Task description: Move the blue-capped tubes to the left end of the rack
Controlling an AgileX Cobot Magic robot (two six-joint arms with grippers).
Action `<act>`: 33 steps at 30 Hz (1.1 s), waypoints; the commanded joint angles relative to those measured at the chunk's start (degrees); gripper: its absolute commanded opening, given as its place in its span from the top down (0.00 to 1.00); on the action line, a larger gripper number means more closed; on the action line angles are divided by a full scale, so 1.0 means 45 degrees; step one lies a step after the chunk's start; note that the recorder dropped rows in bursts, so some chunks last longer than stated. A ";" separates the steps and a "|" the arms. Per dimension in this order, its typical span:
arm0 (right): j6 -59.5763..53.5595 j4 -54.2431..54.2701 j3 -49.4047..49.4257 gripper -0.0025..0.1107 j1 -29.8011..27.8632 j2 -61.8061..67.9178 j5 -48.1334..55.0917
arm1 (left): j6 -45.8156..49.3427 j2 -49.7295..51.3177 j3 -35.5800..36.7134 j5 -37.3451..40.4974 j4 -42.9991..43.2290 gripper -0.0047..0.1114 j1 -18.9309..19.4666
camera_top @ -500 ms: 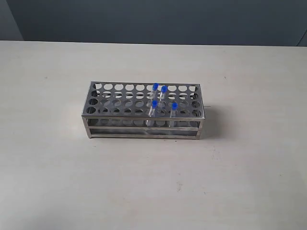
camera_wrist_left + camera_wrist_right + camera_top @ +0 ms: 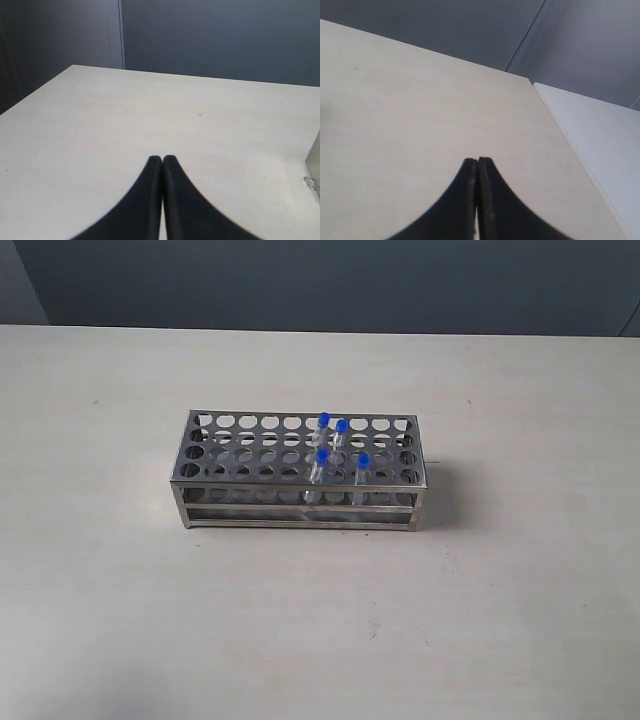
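In the exterior view the rack [image 2: 250, 508] sits near the middle of the counter [image 2: 120, 620], a little nearer the far edge than the near one, its long side parallel to them. All four blue-capped tubes [image 2: 323, 456] stand upright in holes just past the rack's middle, on the side toward the counter's right edge: two in the back rows, two in the front rows, close together. The holes at the end of the rack nearest the counter's left edge are all bare, so by my reading the task has not begun and all four moves are left to do. Neither arm shows in this view. In the left wrist view the left end effector [image 2: 162, 160] has its two dark fingers pressed together with nothing between them, poised over bare counter with no tube in sight. In the right wrist view the right end effector [image 2: 478, 161] is likewise closed on nothing, over bare counter near one of its edges, with no rack or tubes in view. Either one, I judge, would have to part its fingers and travel to the rack before a first tube can be lifted.
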 commanded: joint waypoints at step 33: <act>0.7784 1.1423 0.0028 0.98 -0.0030 -0.0048 -0.8536 | -0.0021 -0.0045 -0.0018 0.0032 0.0014 0.95 -0.0489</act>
